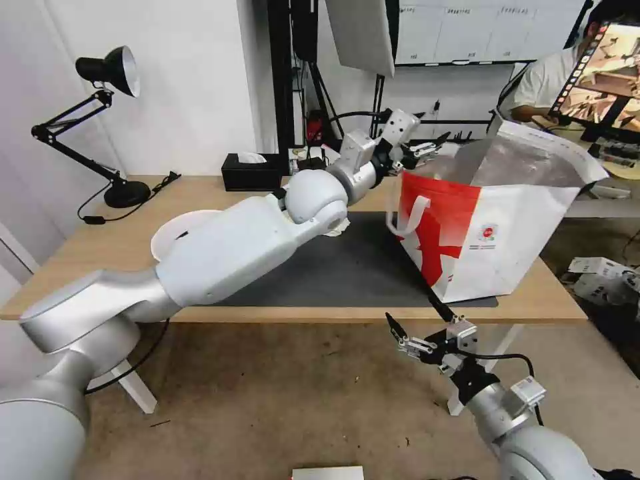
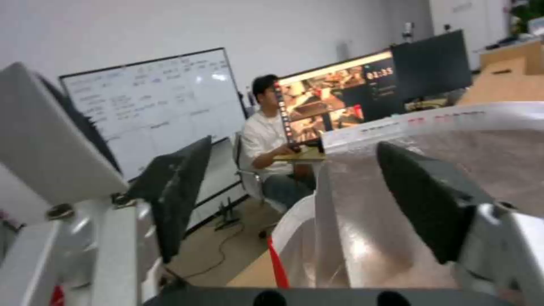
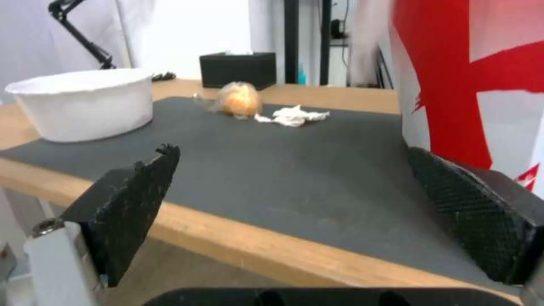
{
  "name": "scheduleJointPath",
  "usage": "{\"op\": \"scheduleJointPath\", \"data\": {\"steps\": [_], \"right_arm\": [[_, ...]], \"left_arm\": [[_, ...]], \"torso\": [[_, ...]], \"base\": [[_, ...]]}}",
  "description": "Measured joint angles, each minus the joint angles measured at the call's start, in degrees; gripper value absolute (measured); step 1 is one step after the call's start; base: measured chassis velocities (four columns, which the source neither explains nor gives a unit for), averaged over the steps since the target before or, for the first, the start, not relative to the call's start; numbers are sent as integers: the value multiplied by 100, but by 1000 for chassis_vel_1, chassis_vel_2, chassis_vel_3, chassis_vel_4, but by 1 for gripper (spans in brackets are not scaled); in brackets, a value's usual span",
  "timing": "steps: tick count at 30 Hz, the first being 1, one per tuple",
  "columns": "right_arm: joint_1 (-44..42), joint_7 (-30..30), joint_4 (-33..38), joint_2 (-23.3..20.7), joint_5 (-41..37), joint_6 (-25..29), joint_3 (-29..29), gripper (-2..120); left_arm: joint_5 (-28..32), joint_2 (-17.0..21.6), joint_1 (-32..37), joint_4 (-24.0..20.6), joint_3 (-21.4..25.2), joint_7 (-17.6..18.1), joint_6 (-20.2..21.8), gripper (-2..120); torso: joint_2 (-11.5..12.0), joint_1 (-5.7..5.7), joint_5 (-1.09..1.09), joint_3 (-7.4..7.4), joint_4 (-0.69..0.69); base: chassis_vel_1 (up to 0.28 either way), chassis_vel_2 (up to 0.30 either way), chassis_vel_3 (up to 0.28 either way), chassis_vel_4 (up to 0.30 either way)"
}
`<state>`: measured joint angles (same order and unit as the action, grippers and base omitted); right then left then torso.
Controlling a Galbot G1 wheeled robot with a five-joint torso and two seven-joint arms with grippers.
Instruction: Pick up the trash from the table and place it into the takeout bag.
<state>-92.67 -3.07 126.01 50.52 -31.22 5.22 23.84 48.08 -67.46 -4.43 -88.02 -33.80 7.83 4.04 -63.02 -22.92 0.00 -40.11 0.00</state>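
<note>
Currently the left gripper [image 1: 427, 148] is hovering open and empty at the takeout bag's [image 1: 507, 227] mouth, likely at the drop step. Right gripper [image 1: 417, 327] is waiting open below the bag, off the table [image 1: 200, 193] edge. Next: fetching the bowl [image 3: 85, 104], lump [image 3: 239, 98] or tissue [image 3: 292, 115] left of the bag.

Even, bright indoor light falls from above, leaving soft, faint shadows under the table [image 1: 87, 267]. The head view bends at its edges, so the lamp [image 1: 100, 127] and wall lean. Foil inside the bag [image 1: 527, 163] gives a dull glare, stronger in the left wrist view, where everything is smeared by blur. The right wrist view is soft; the near pads [image 3: 136, 204] are out of focus.
</note>
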Motion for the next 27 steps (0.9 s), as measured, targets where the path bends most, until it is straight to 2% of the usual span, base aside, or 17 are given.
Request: {"op": "scheduleJointPath", "data": {"steps": [1, 2, 3, 5, 6, 9, 10, 11, 14, 15, 18, 19, 20, 22, 23, 26, 27], "right_arm": [[-11, -12, 13, 8, -1, 0, 11, 100], [-43, -56, 58, 34, -9, 3, 51, 100], [-43, -56, 58, 34, -9, 3, 51, 100], [-44, -113, 91, 41, -15, 9, 54, 100], [-44, -113, 91, 41, -15, 9, 54, 100], [-23, -222, 118, 7, -22, 12, 44, 100], [-21, -242, 130, -12, -23, 14, 46, 100], [-21, -242, 130, -12, -23, 14, 46, 100], [-32, -267, 136, -36, -25, 17, 39, 100], [-32, -267, 136, -36, -25, 17, 39, 100], [-10, -279, 140, -50, -22, 17, -35, 100], [-10, -279, 140, -50, -22, 17, -35, 100], [-20, -280, 143, -45, -15, 17, -54, 100], [-66, -281, 147, 18, 19, 19, -71, 100], [-66, -281, 147, 18, 19, 19, -71, 100], [-195, -295, 130, 203, 156, 106, -62, 100], [-195, -295, 130, 203, 156, 106, -62, 100]], "left_arm": [[27, 41, 49, -48, 37, 34, 0, 88], [99, 243, 297, -249, 207, 161, 3, 95], [99, 243, 297, -249, 207, 161, 3, 95], [134, 631, 838, -644, 483, 299, 45, 100], [134, 631, 838, -644, 483, 299, 45, 100], [77, 1319, 1922, -1397, 1290, 427, 126, 100], [12, 1457, 2311, -1618, 1623, 427, 144, 100], [12, 1457, 2311, -1618, 1623, 427, 144, 100], [-280, 1824, 3712, -2315, 2685, 409, 178, 100], [-280, 1824, 3712, -2315, 2685, 409, 178, 100], [-558, 2038, 4982, -2868, 3681, 372, 210, 100], [-558, 2038, 4982, -2868, 3681, 372, 210, 100], [-723, 2088, 5542, -3049, 4019, 351, 175, 100], [-1079, 2086, 6549, -3329, 4604, 240, 26, 100], [-1079, 2086, 6549, -3329, 4604, 240, 26, 100], [-1566, 1879, 7677, -3589, 5291, 151, -198, 100], [-1566, 1879, 7677, -3589, 5291, 151, -198, 100]], "torso": [[0, 0, 0, 0, 0], [0, 0, 0, 0, -3], [0, 0, 0, 0, -3], [0, 0, -2, 1, -3], [0, 0, -2, 1, -3], [0, 0, -2, 0, 3], [0, 0, -3, 0, 5], [0, 0, -3, 0, 5], [-1, 1, -3, 1, 0], [-1, 1, -3, 1, 0], [-1, 1, 0, 1, -1], [-1, 1, 0, 1, -1], [-1, 1, -2, 1, 2], [-1, 2, -3, 1, 0], [-1, 2, -3, 1, 0], [-1, 2, 1, 1, -3], [-1, 2, 1, 1, -3]], "base": [[0, 0, 0, 0], [0, 0, 0, 0], [0, 0, 0, 0], [0, 0, 0, 0], [0, 0, 0, 0], [0, 0, 0, 0], [0, 0, 0, 0], [0, 0, 0, 0], [0, 0, 0, 0], [0, 0, 0, 0], [0, 0, 0, 0], [0, 0, 0, 0], [0, 0, 0, 0], [0, 0, 0, 0], [0, 0, 0, 0], [0, 0, 0, 0], [0, 0, 0, 0]]}}
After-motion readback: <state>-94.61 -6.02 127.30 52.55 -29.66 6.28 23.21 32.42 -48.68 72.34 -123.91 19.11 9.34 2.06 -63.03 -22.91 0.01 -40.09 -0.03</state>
